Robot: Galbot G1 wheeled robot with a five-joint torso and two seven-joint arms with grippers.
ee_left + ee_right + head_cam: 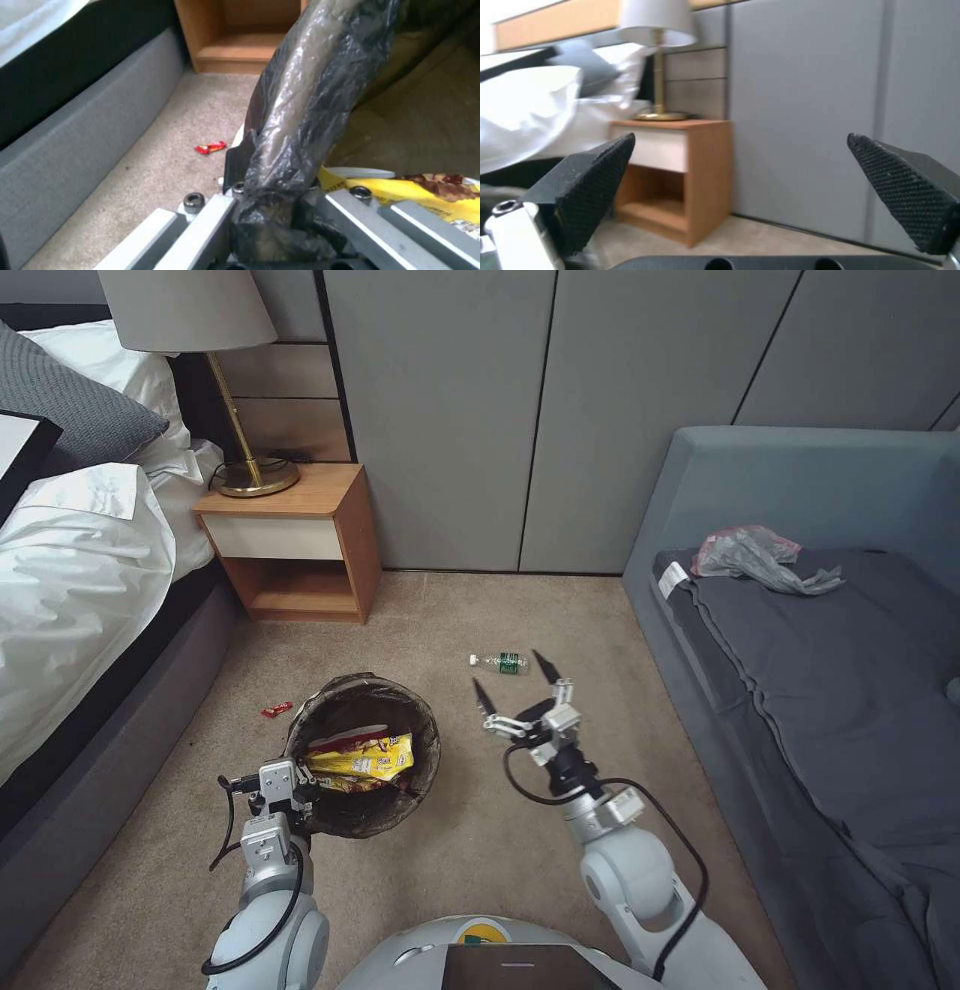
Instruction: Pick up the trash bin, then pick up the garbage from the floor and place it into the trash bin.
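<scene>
While L tool (300, 792) grips bin (400, 710) rim, R tool (515, 685) hovers open.

The left gripper (290, 790) sits low at the near left, its fingers (235, 176) clamped tight. The right gripper (515, 685) reaches farther forward at centre, wrist raised, its black-padded fingers (595, 187) spread wide apart.

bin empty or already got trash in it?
Not empty. The trash bin holds yellow snack wrappers, seen from head and left wrist views. The left gripper clamps its bagged rim.
</scene>
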